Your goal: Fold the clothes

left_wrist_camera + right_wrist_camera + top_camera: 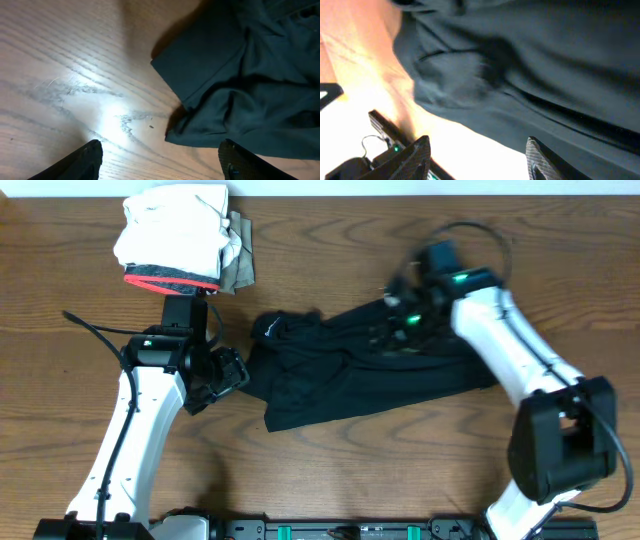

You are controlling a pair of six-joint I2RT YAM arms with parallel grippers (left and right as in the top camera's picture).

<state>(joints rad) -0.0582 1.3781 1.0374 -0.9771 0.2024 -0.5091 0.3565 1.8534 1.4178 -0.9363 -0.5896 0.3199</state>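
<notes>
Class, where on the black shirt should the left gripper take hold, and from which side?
The corner of the black shirt facing the left gripper, approached from the bare wood side: that edge lies free on the table, while the middle is bunched.

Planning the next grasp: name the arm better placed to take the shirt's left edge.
Left, probably. The left gripper, open, sits beside the shirt's left edge, a loose corner just ahead of its fingers. The right gripper, also open, is moving over the shirt's middle.
</notes>
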